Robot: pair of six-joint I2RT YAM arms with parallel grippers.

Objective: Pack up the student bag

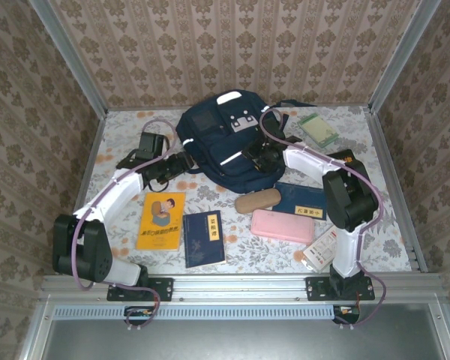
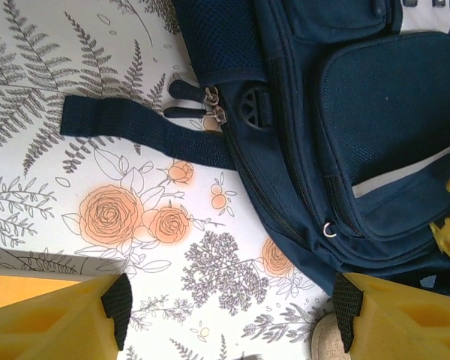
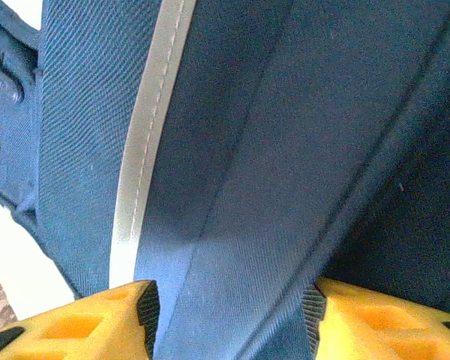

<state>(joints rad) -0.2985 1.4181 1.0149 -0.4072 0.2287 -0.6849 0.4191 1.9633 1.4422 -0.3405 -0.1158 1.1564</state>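
Floral table [image 1: 127, 124] | student bag [image 1: 225, 142] is lying right of wide-gaping left pincer [image 2: 232, 300] | right pincer [image 3: 232, 307] is straddling its fabric, nearer, grip unclear

I see my big navy-blue cloth backpack [image 1: 223, 146], white shiny stripes, lying front up, far middle of flowery table [image 1: 382, 191]

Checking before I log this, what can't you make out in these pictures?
- Whether the right gripper pinches the student bag: right wrist view, cloth between its fingers hides contact.
- Whether the bag is zipped shut: top view, too small.
- Yellow booklet title: top view, too small.
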